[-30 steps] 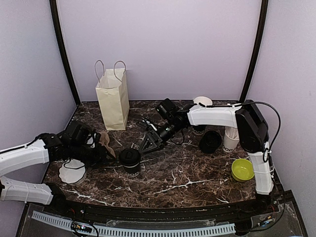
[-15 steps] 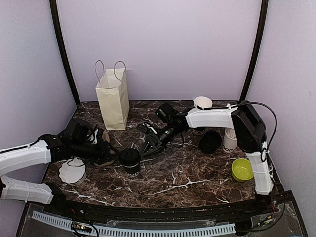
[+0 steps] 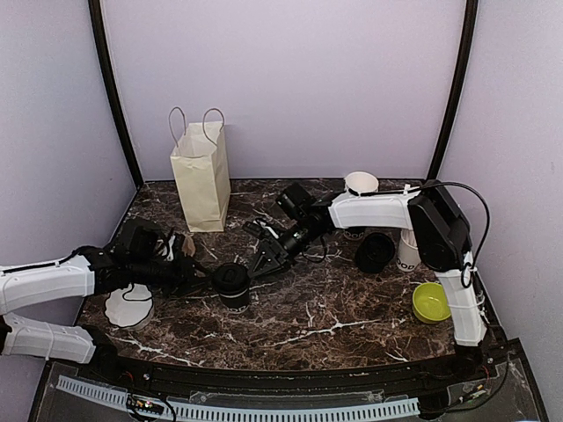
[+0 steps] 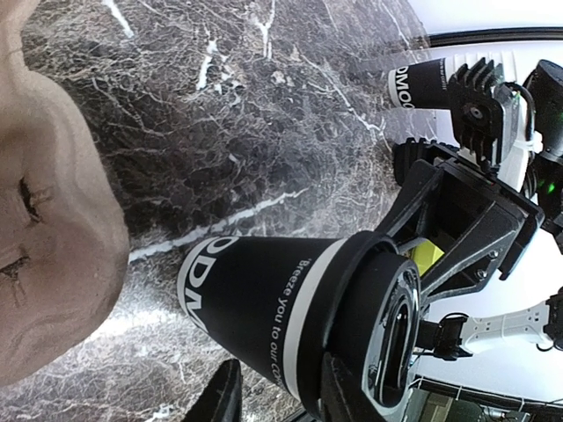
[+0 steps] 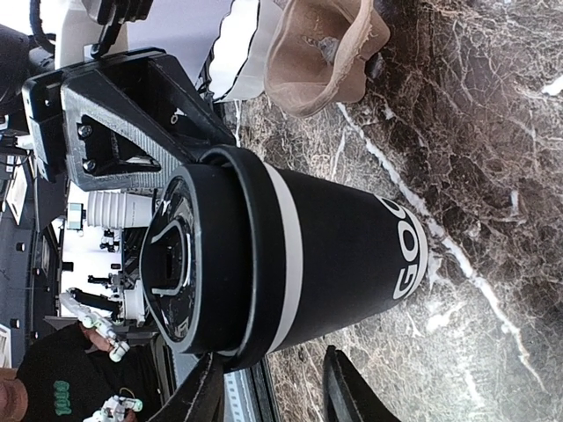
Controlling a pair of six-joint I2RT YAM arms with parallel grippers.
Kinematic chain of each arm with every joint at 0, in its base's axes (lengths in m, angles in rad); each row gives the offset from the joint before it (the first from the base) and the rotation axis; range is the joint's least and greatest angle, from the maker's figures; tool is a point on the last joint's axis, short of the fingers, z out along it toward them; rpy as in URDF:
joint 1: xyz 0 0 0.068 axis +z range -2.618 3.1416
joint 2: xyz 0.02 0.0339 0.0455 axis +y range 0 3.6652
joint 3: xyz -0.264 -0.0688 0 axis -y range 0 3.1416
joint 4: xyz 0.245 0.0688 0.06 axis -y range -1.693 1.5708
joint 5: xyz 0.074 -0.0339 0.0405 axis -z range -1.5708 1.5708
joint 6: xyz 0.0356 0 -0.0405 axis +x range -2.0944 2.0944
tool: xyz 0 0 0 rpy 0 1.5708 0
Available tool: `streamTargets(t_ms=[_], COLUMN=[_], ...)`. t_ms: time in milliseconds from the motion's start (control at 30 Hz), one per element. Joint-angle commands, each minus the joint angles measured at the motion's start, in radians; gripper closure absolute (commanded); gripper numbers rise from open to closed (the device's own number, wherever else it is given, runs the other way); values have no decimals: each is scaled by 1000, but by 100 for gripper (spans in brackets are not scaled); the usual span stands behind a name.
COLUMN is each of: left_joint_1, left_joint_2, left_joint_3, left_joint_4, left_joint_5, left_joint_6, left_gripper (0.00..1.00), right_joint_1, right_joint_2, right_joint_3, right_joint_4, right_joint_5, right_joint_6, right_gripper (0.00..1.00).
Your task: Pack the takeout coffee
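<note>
One takeout coffee cup (image 3: 232, 286), black-banded with a black lid, stands upright on the marble table (image 3: 334, 325). It fills the left wrist view (image 4: 264, 299) and the right wrist view (image 5: 325, 255). My left gripper (image 3: 204, 277) is at its left side and open. Its fingertips (image 4: 343, 387) lie beside the cup wall and lid rim, with nothing clamped. My right gripper (image 3: 264, 259) reaches in from the upper right, open, its fingertips (image 5: 339, 387) at the cup's lid. Another dark cup (image 3: 376, 252) lies on its side at the right.
A paper bag (image 3: 201, 176) with handles stands at the back left. A brown pulp cup holder (image 3: 185, 244) lies behind my left gripper, and a white scalloped dish (image 3: 129, 305) sits near the left edge. An open white cup (image 3: 361, 185), a cup with sticks (image 3: 409, 252) and a green bowl (image 3: 432, 301) are on the right.
My left gripper shifted slightly beside the cup. My right gripper moved slightly down toward the cup. Both jaws narrowed a little.
</note>
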Motion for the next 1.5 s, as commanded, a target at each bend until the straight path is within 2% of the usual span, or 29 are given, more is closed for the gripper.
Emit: streamTargets(t_ms=[0,133,233,333,467,567,700,867,1000,1200,1367,1467], left_joint_1=[17,27,29,30,29,29,30,29,29,29,29,30], left_joint_2=[18,43,81,135,125,88,34,-77,-142,-90,44,73], left_joint_3=[-85,-155,-160,-168,-172,-134,-81,-88,-47,103,241,263], left_joint_4=[-29,25,-25,-66,-31,-28,-22,65,12,-109,-251,-258], left_joint_5=[27,49,26,21,55,64,87,111,67,10,-62,-75], left_joint_6=[-10,-21,16,50,55,81,124,47,58,210,386,483], left_gripper=[68,70,74,76,77,73,65,57,52,42,39,37], right_joint_1=[10,20,23,21,13,3,-1,-2,-2,-6,-5,3], right_joint_2=[51,75,116,140,127,98,74,70,43,-59,-110,-119], right_joint_3=[24,31,32,14,52,123,209,247,245,185,66,10], right_joint_4=[-4,-55,-118,-133,-129,-133,-160,-174,-179,-178,-161,-154], right_joint_5=[55,201,362,408,331,237,208,191,194,293,278,222], right_joint_6=[-4,-21,-43,-57,-92,-134,-172,-179,-169,-181,-261,-298], right_gripper=[62,65,75,78,78,76,75,72,65,49,49,49])
